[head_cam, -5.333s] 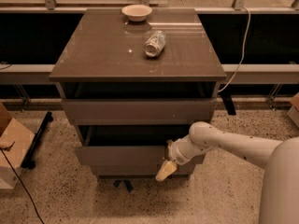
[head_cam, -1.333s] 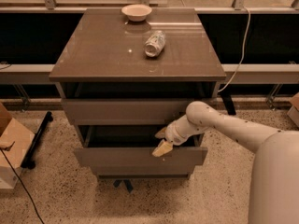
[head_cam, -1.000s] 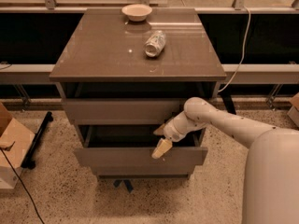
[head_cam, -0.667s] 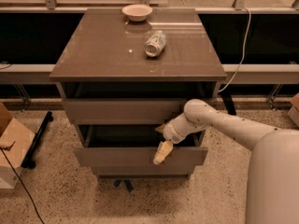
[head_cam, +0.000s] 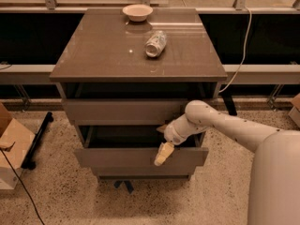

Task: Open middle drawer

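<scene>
Mid drawer [head_cam: 126,157], taupe-grey, flat front, pulled partway out. Hand [head_cam: 162,149] at its top edge, grip can't tell. Can [head_cam: 155,43] & bowl [head_cam: 138,12] on surface [head_cam: 93,50].

Speckled terrazzo floor [head_cam: 56,191], dark panels [head_cam: 28,36] behind; gripper [head_cam: 161,156] at the cabinet [head_cam: 93,50] front.

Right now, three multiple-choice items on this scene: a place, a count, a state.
1. The gripper is: A overhead; B at the front of the wide taupe-grey middle drawer; C out of sight.
2. Things on the glossy brown cabinet top: A one; B two; C four.
3. The middle drawer is: A shut flush; B pulled out; C removed.
Answers: B, it hangs at that front's top edge. B, a pale round bowl and a silver can. B, its front juts forward.
</scene>
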You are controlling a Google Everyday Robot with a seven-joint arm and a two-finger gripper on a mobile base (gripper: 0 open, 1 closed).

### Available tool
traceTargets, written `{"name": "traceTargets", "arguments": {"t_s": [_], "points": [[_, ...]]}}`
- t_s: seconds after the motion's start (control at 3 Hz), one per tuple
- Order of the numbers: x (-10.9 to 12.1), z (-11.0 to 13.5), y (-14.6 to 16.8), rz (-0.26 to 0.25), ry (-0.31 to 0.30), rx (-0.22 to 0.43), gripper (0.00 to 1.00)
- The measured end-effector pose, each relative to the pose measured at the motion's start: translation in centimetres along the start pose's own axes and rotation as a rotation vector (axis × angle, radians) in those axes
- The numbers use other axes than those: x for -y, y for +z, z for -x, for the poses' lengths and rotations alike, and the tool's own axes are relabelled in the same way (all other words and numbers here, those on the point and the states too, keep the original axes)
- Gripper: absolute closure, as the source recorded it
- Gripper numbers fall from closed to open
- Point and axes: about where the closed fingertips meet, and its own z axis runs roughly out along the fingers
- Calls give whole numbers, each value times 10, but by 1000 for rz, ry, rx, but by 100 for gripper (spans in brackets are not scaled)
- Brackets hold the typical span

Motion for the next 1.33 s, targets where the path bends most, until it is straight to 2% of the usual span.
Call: {"name": "traceTargets", "arguments": {"t_s": [0.67, 1.0, 1.33], "points": [[0, 0, 0, 0, 0, 0, 0], [0, 0, 0, 0, 0, 0, 19], [-12, -20, 43, 23, 39, 30, 42]]}}
